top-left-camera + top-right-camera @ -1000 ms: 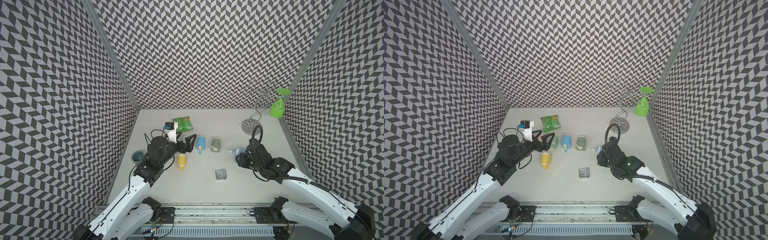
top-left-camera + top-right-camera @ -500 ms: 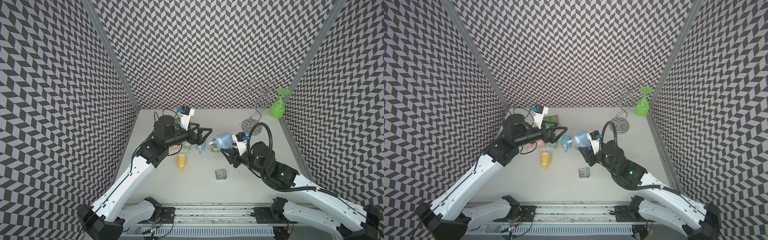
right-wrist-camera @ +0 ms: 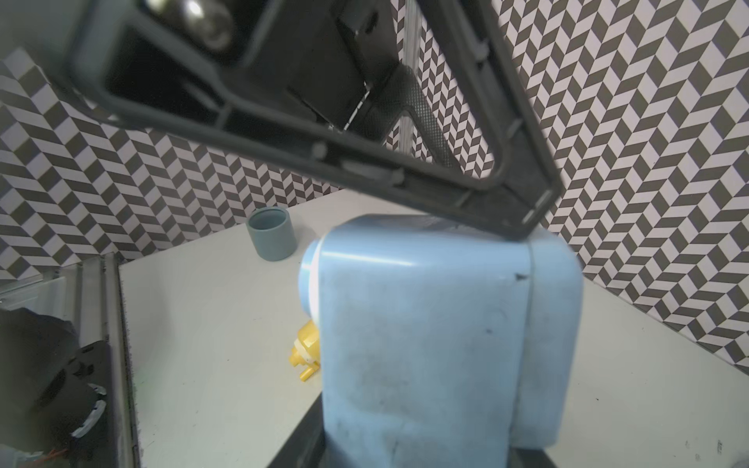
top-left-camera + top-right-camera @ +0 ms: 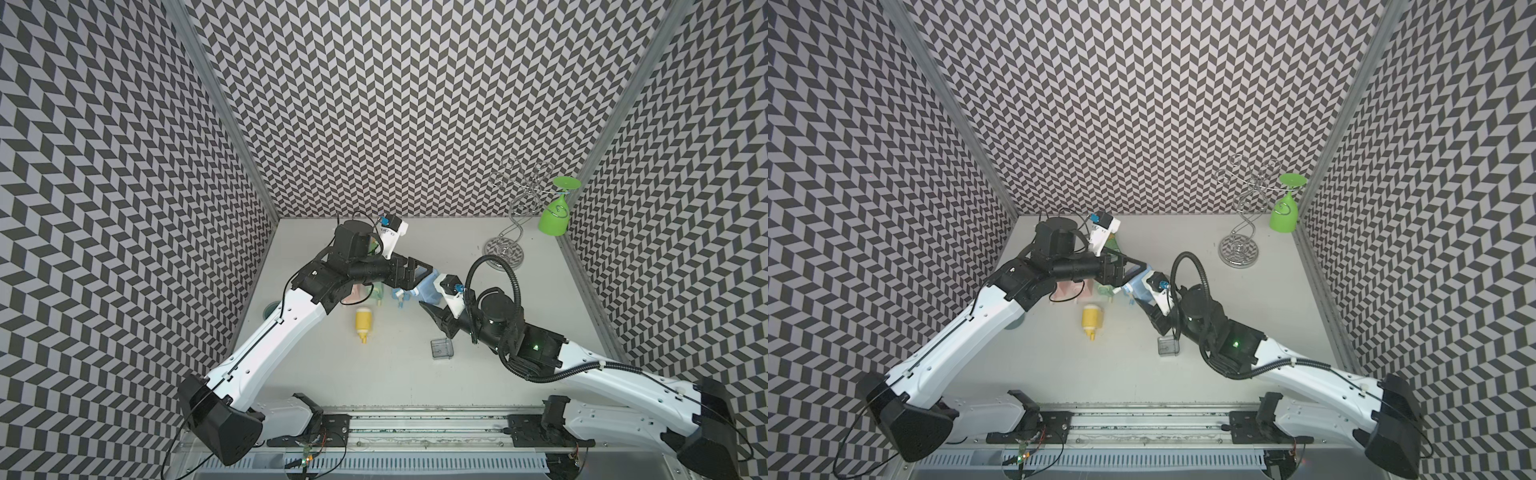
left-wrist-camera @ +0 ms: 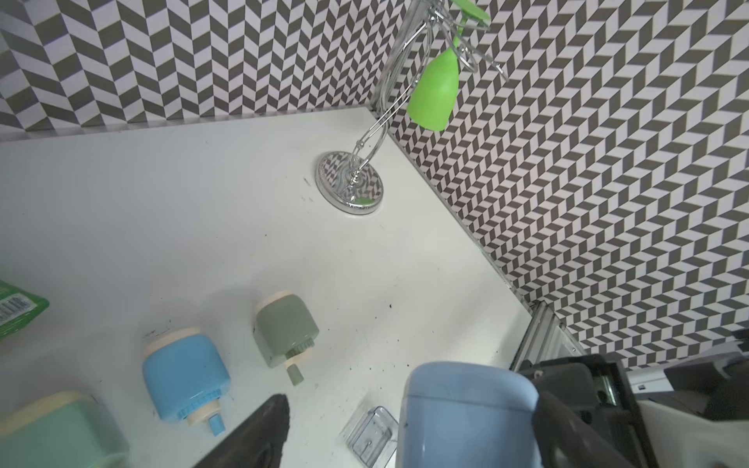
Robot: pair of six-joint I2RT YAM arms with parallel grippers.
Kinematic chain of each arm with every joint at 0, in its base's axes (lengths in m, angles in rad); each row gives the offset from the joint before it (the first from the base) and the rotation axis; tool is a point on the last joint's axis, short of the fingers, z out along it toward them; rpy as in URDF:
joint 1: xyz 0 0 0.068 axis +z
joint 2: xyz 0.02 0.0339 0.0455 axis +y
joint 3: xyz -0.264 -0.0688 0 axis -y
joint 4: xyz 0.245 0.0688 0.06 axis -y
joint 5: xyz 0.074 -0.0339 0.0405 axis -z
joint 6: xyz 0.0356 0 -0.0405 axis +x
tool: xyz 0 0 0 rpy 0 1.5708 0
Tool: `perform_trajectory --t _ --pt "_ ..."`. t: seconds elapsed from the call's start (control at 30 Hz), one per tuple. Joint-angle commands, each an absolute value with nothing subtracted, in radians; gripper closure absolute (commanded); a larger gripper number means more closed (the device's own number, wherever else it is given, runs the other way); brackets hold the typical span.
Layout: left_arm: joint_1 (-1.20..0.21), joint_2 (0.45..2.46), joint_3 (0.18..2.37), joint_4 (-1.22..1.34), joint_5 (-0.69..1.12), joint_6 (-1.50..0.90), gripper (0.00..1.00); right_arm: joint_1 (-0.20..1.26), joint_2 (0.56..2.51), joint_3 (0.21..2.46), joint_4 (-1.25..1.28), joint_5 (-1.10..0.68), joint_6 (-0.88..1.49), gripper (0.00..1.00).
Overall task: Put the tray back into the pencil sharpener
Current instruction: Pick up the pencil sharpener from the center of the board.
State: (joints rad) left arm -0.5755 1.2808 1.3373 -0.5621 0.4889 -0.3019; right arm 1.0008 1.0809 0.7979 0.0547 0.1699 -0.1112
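Right gripper (image 4: 429, 300) is clamped on the light-blue pencil sharpener (image 3: 441, 344) and holds it clear of the table (image 4: 374, 374) at about mid-scene, its dark fingers (image 3: 300, 449) pressed to the lower flanks of the body. From the left the left gripper (image 4: 417, 277) reaches across with its jaws spread wide and the sharpener between them. In the right wrist view one fingertip (image 3: 527, 221) rests on the sharpener's top edge, while in the left wrist view the opposite finger (image 5: 259, 433) stands well apart from the body, so it has no hold. Nothing touches the tray (image 4: 441, 348), which lies on the table on the near side of the raised sharpener, just left of the right arm's wrist. It looks like a small clear plastic box, so I judge it light, stiff, thin-walled and slippery, apt to skate away if nudged and to crack if squeezed hard. The best hold is probably across its two long side walls towards one end, leaving the other end free to enter the slot; which face of the sharpener carries that slot I cannot tell. Right arm: it stretches low from the near right corner, gripper pointing far-left. Left arm: it climbs from the near left to a high elbow, and its forearm runs roughly level to the right.
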Motion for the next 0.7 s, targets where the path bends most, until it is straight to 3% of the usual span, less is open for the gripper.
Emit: perform_trajectory --t 0.0,0.27,0.47,0.57,0.67 --pt "-0.579 1.256 1.326 -0.607 0.509 -0.249 0.07 1.014 1.092 0.854 0.19 0.204 -0.148 0.75" --pt "-0.58 1.245 1.301 -0.645 0.54 -0.213 0.11 1.025 1.125 0.864 0.19 0.227 -0.158 0.75" --pt "-0.581 1.239 1.295 -0.65 0.54 -0.198 0.21 1.036 1.151 0.872 0.207 0.224 -0.157 0.75" --pt "-0.581 1.239 1.299 -0.662 0.519 -0.181 0.29 1.042 1.161 0.877 0.2 0.228 -0.159 0.74" --pt "-0.581 1.232 1.284 -0.659 0.526 -0.179 0.44 1.045 1.163 0.874 0.197 0.236 -0.171 0.74"
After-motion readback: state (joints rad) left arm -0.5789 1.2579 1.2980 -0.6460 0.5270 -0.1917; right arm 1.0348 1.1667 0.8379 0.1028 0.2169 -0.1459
